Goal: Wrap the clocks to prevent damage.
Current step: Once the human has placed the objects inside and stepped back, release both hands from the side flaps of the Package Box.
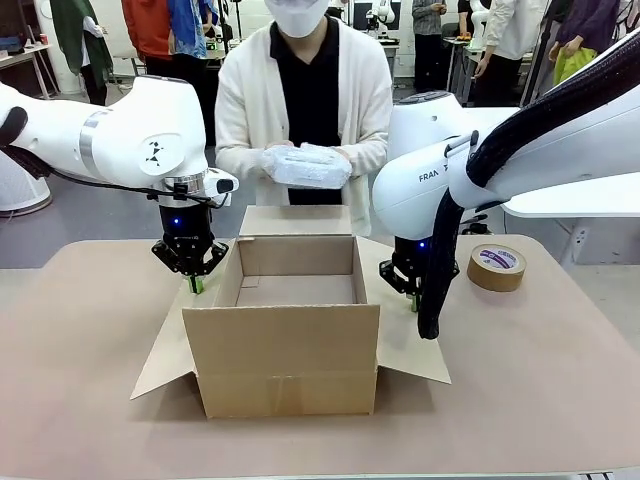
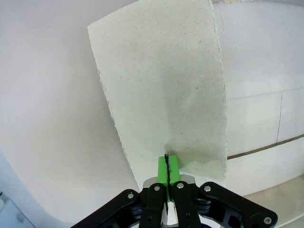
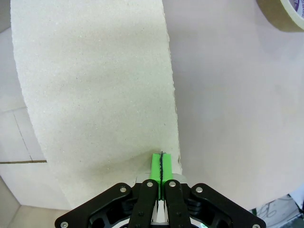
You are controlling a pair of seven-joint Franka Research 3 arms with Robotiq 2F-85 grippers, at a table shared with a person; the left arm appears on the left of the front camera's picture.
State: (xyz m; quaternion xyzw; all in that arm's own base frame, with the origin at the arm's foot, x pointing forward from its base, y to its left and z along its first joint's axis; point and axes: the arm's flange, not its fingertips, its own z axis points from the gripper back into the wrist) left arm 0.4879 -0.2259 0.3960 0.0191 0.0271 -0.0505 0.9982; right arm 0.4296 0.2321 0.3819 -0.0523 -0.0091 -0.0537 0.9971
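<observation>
Open cardboard box (image 1: pixel 285 345) mid-table, flaps spread outward. Left gripper (image 1: pixel 197 284) over the box's left flap (image 2: pixel 161 95), green pads pressed flat together, gripping nothing, tips right at the cardboard. Right gripper (image 1: pixel 414 300) likewise at the box's right flap (image 3: pixel 95 95), clamped shut and empty. Beyond the box's far flap and above it, bubble-wrapped bundle (image 1: pixel 308 165) held between the person's hands (image 1: pixel 272 160). Roll of brown tape (image 1: pixel 497 267) right of the box, flat on the table (image 1: pixel 560 400).

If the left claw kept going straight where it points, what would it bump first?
Probably the folded-out side flap of the open brown cardboard box; the shut left claw points straight at it.
</observation>
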